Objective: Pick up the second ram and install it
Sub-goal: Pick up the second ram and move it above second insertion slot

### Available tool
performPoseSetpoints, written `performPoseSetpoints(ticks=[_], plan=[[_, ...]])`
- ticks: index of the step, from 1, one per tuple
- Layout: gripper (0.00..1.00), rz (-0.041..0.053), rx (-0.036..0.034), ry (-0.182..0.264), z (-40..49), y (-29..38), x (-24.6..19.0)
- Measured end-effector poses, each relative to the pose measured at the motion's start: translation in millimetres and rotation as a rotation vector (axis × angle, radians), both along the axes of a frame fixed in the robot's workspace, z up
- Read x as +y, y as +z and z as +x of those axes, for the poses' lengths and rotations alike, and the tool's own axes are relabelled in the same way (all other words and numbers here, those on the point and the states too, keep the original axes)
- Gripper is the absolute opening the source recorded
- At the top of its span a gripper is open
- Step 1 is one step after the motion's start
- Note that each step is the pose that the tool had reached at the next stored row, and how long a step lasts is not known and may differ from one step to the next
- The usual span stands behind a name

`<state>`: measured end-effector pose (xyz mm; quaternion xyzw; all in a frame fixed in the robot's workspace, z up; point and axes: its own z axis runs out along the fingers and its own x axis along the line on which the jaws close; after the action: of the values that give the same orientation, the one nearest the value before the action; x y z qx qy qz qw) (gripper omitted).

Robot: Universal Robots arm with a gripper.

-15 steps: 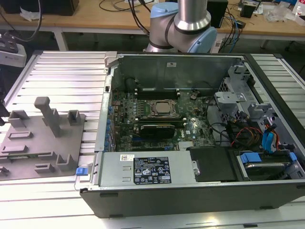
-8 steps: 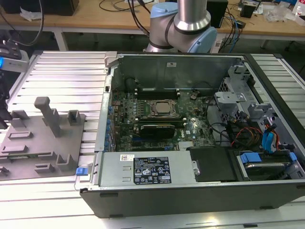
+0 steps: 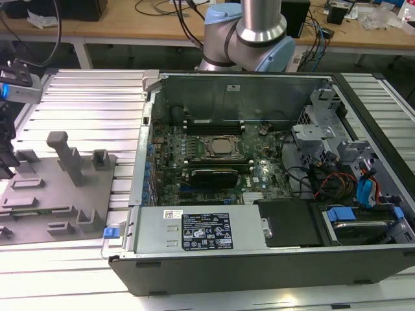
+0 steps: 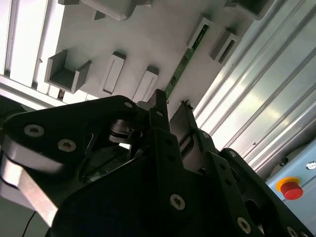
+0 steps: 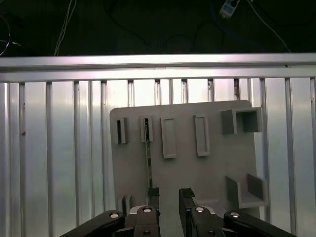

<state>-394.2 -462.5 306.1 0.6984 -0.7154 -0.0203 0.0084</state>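
The second ram [image 5: 148, 158] is a thin strip standing on edge in the grey plastic tray [image 5: 187, 173], held between small moulded slots. In the second wrist view the ram [image 4: 185, 58] shows as a greenish edge. My gripper [image 5: 169, 193] hovers above the tray, open, with nothing between its fingers. The strip runs in line with one fingertip [image 5: 154, 193] rather than through the gap. In the second wrist view the gripper [image 4: 173, 107] points at the ram's near end. In the exterior view the arm's wrist end [image 3: 18, 87] hangs over the tray [image 3: 58, 194] at the exterior view's left.
An open computer case [image 3: 259, 253] lies at the exterior view's right of the tray, with its motherboard [image 3: 214, 159] and long black sockets [image 3: 214, 123] exposed. Ribbed aluminium table [image 5: 54, 163] surrounds the tray. A red button [image 4: 289, 188] sits off the table edge.
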Motion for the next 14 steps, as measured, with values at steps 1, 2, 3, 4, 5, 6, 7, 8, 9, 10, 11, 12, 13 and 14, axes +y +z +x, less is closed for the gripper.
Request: performPoseSetpoints(ticks=[1, 2, 3, 4, 5, 6, 7, 8, 9, 10, 11, 12, 13, 14], plan=[[0.3, 0.0, 0.0, 0.0, 0.0, -1.7, 0.0], [0.3, 0.0001, 0.0, 0.0, 0.0, -4.6, 0.0], [0.3, 0.0, 0.0, 0.0, 0.0, -6.0, 0.0], [0.3, 0.0, 0.0, 0.0, 0.0, -7.9, 0.0], [0.3, 0.0001, 0.0, 0.0, 0.0, -8.8, 0.0], [0.3, 0.0, 0.0, 0.0, 0.0, -9.5, 0.0], [0.3, 0.0001, 0.0, 0.0, 0.0, -11.4, 0.0], [0.3, 0.0, 0.0, 0.0, 0.0, -13.0, 0.0], [0.3, 0.0, 0.0, 0.0, 0.0, -13.9, 0.0], [0.3, 0.0001, 0.0, 0.0, 0.0, -14.5, 0.0], [0.3, 0.0, 0.0, 0.0, 0.0, -15.5, 0.0], [0.3, 0.0, 0.0, 0.0, 0.0, -16.3, 0.0], [0.3, 0.0, 0.0, 0.0, 0.0, -17.4, 0.0], [0.3, 0.0, 0.0001, 0.0, 0.0, -18.4, 0.0]])
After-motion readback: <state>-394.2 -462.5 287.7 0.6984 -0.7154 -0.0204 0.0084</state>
